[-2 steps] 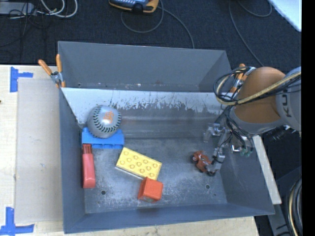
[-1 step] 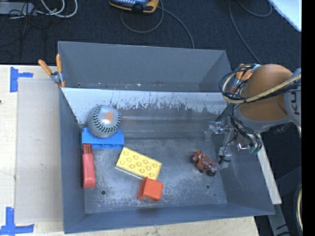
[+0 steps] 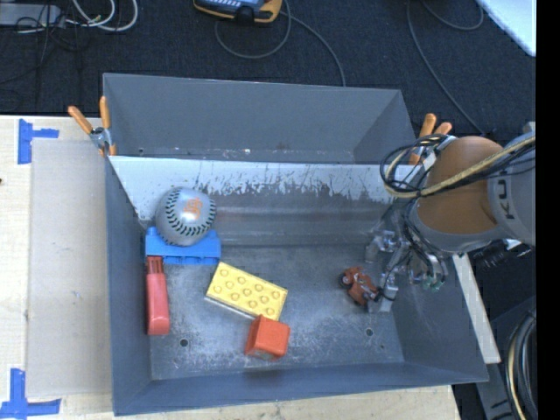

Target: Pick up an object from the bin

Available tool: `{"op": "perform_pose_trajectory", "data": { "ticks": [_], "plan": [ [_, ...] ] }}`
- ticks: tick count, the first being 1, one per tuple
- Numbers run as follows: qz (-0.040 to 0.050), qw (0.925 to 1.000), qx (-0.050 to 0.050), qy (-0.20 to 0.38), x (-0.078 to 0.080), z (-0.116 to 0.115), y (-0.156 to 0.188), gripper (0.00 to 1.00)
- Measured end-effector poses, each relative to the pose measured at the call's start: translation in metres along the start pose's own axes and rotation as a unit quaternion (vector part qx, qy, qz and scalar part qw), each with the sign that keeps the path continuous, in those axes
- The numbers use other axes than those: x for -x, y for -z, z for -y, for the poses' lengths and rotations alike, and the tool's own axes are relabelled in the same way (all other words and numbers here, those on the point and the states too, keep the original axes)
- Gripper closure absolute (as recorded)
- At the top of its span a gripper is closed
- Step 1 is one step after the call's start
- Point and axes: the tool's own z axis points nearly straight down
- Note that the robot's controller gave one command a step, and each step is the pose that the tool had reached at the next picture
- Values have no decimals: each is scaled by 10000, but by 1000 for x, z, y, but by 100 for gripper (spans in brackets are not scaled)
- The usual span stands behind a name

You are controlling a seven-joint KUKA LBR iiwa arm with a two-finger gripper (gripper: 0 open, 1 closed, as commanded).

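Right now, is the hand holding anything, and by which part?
Cannot tell. The hand sits low at the right of the bin, right beside a small red-brown thing on the floor; no grip on it is clear.

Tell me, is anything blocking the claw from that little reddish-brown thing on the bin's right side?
Nothing visible does. The gripper sits right beside the small reddish-brown lumpy object; the yellow studded plastic brick and orange block lie apart, mid-bin.

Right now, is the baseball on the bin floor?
Off it, apparently: baseball rests on the blue block by the left wall.
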Motion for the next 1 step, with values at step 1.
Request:
{"op": "perform_pose_trajectory", "data": {
  "ticks": [1],
  "plan": [
    [39,10000,7,-41,4,3,-13,100]
  ]
}}
